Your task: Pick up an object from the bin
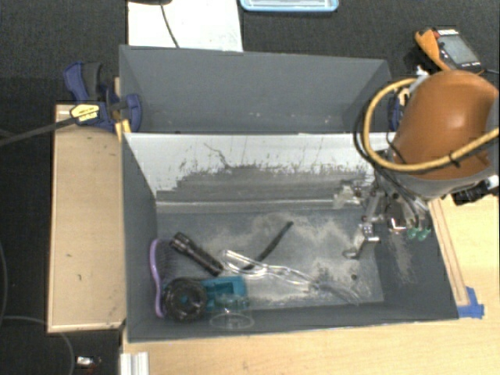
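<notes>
The nearest thing to me is the clear plastic piece [269,272], lying along the front of the bin's floor with its right end pointing my way. It may be a pair of tongs, though it is hard to make out. I judge it light, stiff and slippery, best pinched across a narrow arm rather than along it. Behind it lies a thin black stick [276,239], which looks easy to lift but is flat to the floor. Further left are a black torch-like cylinder [195,254], a teal block [225,290], a black round thing [181,297] and a purple strip [156,276]. My pincer [361,248] hangs over bare floor by the right wall of the bin [250,92]. I cannot tell whether it is released or clenched.
</notes>
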Available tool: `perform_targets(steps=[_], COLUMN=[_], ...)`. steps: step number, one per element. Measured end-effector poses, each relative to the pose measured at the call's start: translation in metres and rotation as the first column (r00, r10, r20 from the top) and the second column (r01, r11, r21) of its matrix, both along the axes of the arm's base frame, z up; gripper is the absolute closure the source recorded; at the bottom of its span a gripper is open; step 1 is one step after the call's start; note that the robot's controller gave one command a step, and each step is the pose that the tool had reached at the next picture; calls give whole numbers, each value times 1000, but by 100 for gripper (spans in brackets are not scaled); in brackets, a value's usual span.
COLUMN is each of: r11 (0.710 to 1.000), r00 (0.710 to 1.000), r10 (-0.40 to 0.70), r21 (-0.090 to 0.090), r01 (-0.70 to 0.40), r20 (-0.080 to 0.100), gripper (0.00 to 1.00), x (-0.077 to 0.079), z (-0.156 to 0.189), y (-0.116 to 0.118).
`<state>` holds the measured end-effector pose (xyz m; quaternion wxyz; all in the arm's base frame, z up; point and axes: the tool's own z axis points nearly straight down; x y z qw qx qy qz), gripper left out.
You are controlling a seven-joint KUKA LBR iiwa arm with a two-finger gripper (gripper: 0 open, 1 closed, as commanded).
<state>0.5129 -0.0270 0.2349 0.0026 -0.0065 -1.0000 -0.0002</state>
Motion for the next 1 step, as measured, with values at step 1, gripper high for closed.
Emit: perform_targets(steps=[1], r11=[1000], r00=[1000], r10=[1], r21=[-1], r01=[-1], r20=[9], gripper=[0], x=[1], z=[4], y=[0])
